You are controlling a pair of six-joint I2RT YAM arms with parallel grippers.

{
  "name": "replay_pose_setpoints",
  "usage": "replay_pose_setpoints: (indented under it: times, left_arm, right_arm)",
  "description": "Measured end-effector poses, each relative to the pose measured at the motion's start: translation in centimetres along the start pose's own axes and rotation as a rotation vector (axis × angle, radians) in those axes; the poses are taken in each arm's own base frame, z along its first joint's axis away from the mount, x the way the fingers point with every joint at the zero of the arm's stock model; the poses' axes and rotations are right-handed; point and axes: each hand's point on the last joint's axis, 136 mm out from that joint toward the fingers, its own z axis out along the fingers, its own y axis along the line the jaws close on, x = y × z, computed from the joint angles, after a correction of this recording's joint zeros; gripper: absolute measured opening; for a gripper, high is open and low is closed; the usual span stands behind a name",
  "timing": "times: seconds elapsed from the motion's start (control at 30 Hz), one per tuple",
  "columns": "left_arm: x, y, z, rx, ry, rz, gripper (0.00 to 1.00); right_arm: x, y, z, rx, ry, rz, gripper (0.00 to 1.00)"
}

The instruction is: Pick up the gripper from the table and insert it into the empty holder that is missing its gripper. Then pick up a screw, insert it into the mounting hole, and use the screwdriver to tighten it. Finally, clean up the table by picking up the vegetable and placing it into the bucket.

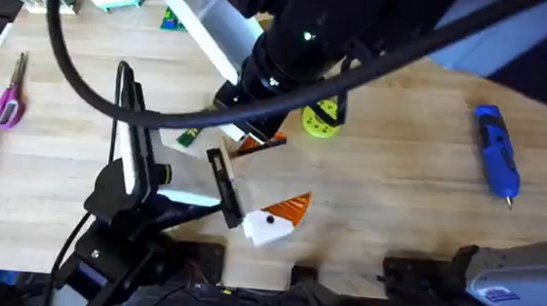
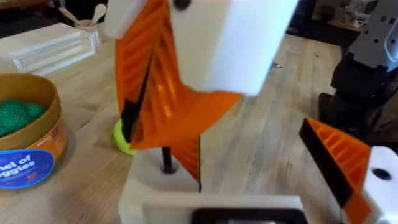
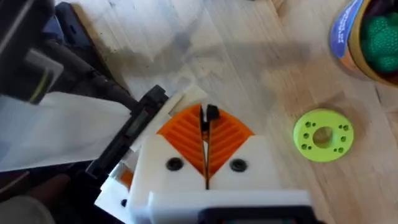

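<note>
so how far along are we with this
Done: I can't confirm that the orange wedge is seated in its holder. In hand: the right gripper is shut on a small dark screw. Left: tightening, since the screwdriver lies on the table away from both arms. The bucket holds something green, but I can't tell if it's the vegetable.

We see the bucket (image 2: 28, 140) cut by the frame edge, its label only partly readable. A dark blurred arm (image 1: 292, 47) hides the table (image 1: 398, 192) behind it.
</note>
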Motion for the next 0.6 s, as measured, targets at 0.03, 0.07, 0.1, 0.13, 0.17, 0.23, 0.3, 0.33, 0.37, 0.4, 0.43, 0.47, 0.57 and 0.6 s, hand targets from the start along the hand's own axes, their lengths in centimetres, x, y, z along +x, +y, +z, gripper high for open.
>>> replay_pose_setpoints:
  times: [0.03, 0.07, 0.1, 0.13, 0.17, 0.23, 0.3, 0.33, 0.37, 0.4, 0.43, 0.47, 0.57, 0.6]
  left_arm:
    - [0.0, 0.0, 0.0, 0.0, 0.0, 0.0, 0.992]
    - [0.0, 0.0, 0.0, 0.0, 0.0, 0.0, 0.992]
    - [0.0, 0.0, 0.0, 0.0, 0.0, 0.0, 0.992]
    - [0.0, 0.0, 0.0, 0.0, 0.0, 0.0, 0.991]
    - [0.0, 0.0, 0.0, 0.0, 0.0, 0.0, 0.991]
    - [0.0, 0.0, 0.0, 0.0, 0.0, 0.0, 0.991]
    - [0.0, 0.0, 0.0, 0.0, 0.0, 0.0, 0.991]
    - [0.0, 0.0, 0.0, 0.0, 0.0, 0.0, 0.991]
    - [0.0, 0.0, 0.0, 0.0, 0.0, 0.0, 0.991]
    - [0.0, 0.0, 0.0, 0.0, 0.0, 0.0, 0.991]
    - [0.0, 0.0, 0.0, 0.0, 0.0, 0.0, 0.991]
    - [0.0, 0.0, 0.0, 0.0, 0.0, 0.0, 0.991]
    - [0.0, 0.0, 0.0, 0.0, 0.0, 0.0, 0.991]
    - [0.0, 0.0, 0.0, 0.0, 0.0, 0.0, 0.991]
  right_arm:
    - [0.0, 0.0, 0.1, 0.0, 0.003, 0.001, 0.007]
    - [0.1, 0.0, 0.2, 0.0, 0.006, 0.002, 0.007]
    - [0.1, 0.0, 0.3, -0.001, 0.008, 0.002, 0.007]
    - [0.1, 0.0, 0.3, -0.001, 0.01, 0.005, 0.007]
    - [0.1, 0.0, 0.4, -0.001, 0.01, 0.005, 0.007]
    - [0.1, -0.1, 0.5, -0.001, 0.013, 0.006, 0.007]
    - [0.1, -0.1, 0.7, -0.001, 0.018, 0.01, 0.007]
    - [0.2, -0.1, 0.8, -0.001, 0.021, 0.01, 0.007]
    - [0.2, -0.1, 0.9, -0.002, 0.025, 0.011, 0.007]
    - [0.3, -0.1, 1.0, -0.003, 0.028, 0.011, 0.007]
    - [0.3, -0.1, 1.1, -0.005, 0.031, 0.012, 0.007]
    - [0.3, 0.0, 1.1, -0.008, 0.033, 0.012, 0.007]
    - [0.3, 0.1, 1.2, -0.014, 0.034, 0.012, 0.007]
    - [0.3, 0.1, 1.2, -0.015, 0.034, 0.012, 0.007]
